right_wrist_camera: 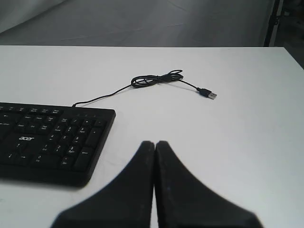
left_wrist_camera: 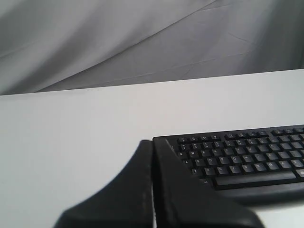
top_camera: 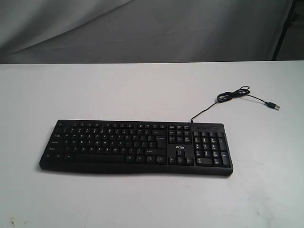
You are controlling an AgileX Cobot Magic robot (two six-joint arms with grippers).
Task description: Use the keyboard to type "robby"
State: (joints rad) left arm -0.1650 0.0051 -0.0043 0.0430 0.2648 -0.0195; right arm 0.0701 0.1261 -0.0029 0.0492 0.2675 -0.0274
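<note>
The wide black keyboard [top_camera: 137,147] with white legends and an "acer" logo lies flat on the white table, its thin black cable [top_camera: 232,95] curling off behind its number pad. Neither arm shows in the exterior view. In the left wrist view my left gripper [left_wrist_camera: 152,142] is shut and empty, its tips just off the keyboard's [left_wrist_camera: 237,161] letter-side end. In the right wrist view my right gripper [right_wrist_camera: 154,143] is also shut and empty, over bare table a short way off the number-pad end of the keyboard [right_wrist_camera: 52,137].
The cable's coil [right_wrist_camera: 156,79] and its USB plug [right_wrist_camera: 207,93] lie loose on the white table [top_camera: 142,90] beyond the number pad. A grey cloth backdrop hangs behind the table's far edge. A dark stand [top_camera: 285,28] is at the far right.
</note>
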